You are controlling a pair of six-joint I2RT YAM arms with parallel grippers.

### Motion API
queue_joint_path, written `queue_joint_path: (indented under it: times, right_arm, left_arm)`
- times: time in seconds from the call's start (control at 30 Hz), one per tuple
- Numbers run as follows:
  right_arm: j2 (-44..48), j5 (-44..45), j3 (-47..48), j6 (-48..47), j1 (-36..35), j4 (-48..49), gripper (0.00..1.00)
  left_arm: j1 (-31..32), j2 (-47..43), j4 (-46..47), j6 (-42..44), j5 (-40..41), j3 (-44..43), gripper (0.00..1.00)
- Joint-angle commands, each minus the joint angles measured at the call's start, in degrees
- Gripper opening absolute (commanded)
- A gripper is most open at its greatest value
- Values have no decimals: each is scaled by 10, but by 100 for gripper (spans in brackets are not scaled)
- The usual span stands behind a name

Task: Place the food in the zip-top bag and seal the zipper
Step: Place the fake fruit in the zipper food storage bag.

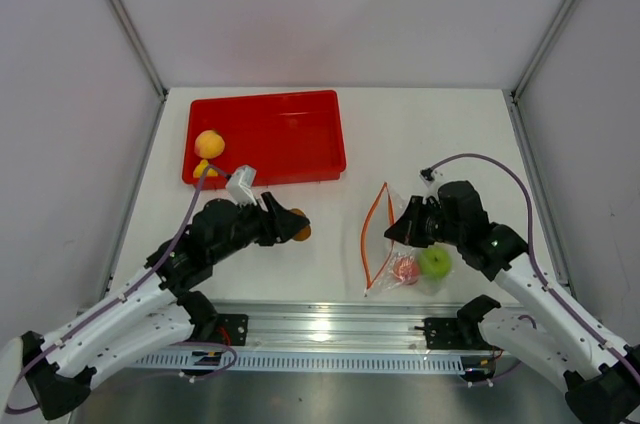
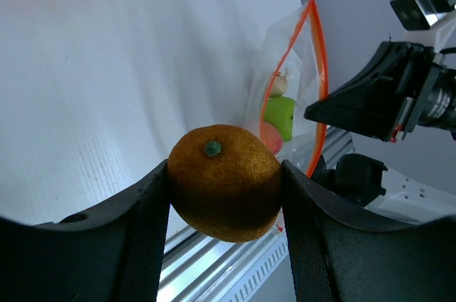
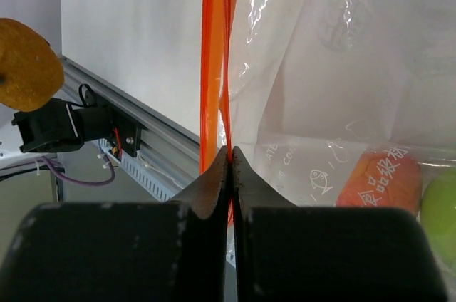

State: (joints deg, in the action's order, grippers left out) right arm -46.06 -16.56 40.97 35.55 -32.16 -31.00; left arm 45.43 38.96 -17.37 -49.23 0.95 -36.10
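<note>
Orange fruit [image 2: 224, 182] is clamped in left gripper [image 1: 288, 226]; zip-top bag [image 1: 383, 249], pinched at the zipper [image 3: 212, 67] by right gripper [image 3: 229, 170], is found to its right, mouth seemingly open.

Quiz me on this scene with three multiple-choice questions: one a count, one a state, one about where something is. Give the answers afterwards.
1. How many fruits lie in the red tray?
A. none
B. two
C. four

2. What is the left pincer doing?
A. standing open and empty
B. shut on nothing
C. gripping an orange fruit

3. Where is the green apple?
A. inside the zip-top bag
B. in the red tray
C. in the left pincer

Answers:
1 B: a peach and a yellow piece sit there.
2 C: the fruit is wedged between its black fingers.
3 A: the apple shows through the clear plastic.
</note>
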Motion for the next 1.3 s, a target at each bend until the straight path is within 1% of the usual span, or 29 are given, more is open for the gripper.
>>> queue_joint_path:
  times: [0.0,0.03,0.1,0.13,0.17,0.2,0.23,0.33,0.4,0.57,0.8,0.97,1.13,1.2,1.23,1.27]
  right_arm:
    - [7,-1,0,29,-13,20,0]
    - [7,-6,1,31,-14,20,0]
    - [4,-21,7,43,-18,24,0]
    - [3,-32,10,46,-19,25,0]
    - [1,-32,17,45,-23,24,0]
    - [0,-32,20,44,-25,23,0]
    - [-1,-26,22,44,-27,19,0]
    - [2,-20,29,51,-30,8,0]
    - [9,-21,32,55,-33,6,0]
    - [37,-30,33,71,-39,2,0]
    - [50,-42,50,69,-40,-28,0]
    - [64,-41,47,68,-40,-31,0]
    - [74,-40,32,72,-41,-25,0]
    - [80,-37,27,73,-41,-25,0]
    - [80,-37,26,73,-41,-25,0]
    - [81,-36,26,72,-41,-27,0]
  left_arm:
    - [4,-14,87,39,-64,28,1]
    - [9,-11,106,44,-98,30,1]
    - [16,10,159,55,-130,31,1]
    - [30,20,179,62,-168,30,1]
    - [40,37,206,67,-177,29,1]
    - [53,44,235,80,-178,24,1]
    - [79,54,246,88,-174,23,1]
    - [119,103,261,109,-176,-17,0]
    - [135,139,276,114,-184,-28,0]
    - [161,183,318,110,-184,-28,1]
    - [170,223,334,110,-184,-27,0]
    - [171,258,349,112,-193,-25,1]
    - [171,291,308,128,-190,-70,1]
    - [171,296,296,124,-173,-77,1]
    - [171,296,291,121,-166,-78,7]
    - [171,294,289,115,-154,-78,10]
